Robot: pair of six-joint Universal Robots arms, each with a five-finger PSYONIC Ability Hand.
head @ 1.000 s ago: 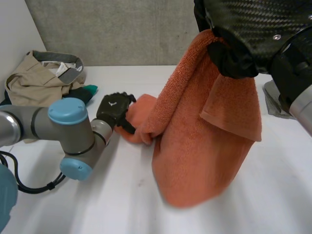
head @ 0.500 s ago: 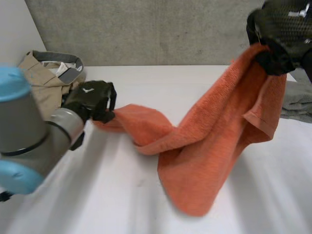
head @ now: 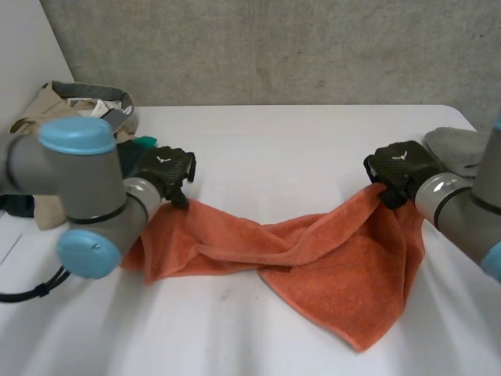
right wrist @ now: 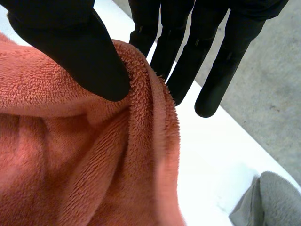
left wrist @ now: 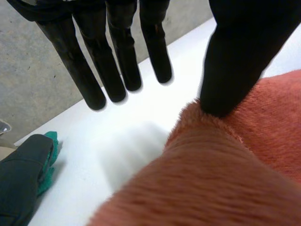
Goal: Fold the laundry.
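The orange towel point(head: 313, 266) runs hand to hand: the right hand point(head: 401, 167) pinches one end, while the left hand point(head: 166, 168) is spread, thumb just resting on the other.

Left arm point(head: 78, 196) hides the orange towel's point(head: 313, 266) end

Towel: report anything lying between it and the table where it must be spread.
Nothing visible. The towel sags onto bare table between left hand and right hand; beige clothes and grey cloth lie off to the sides.
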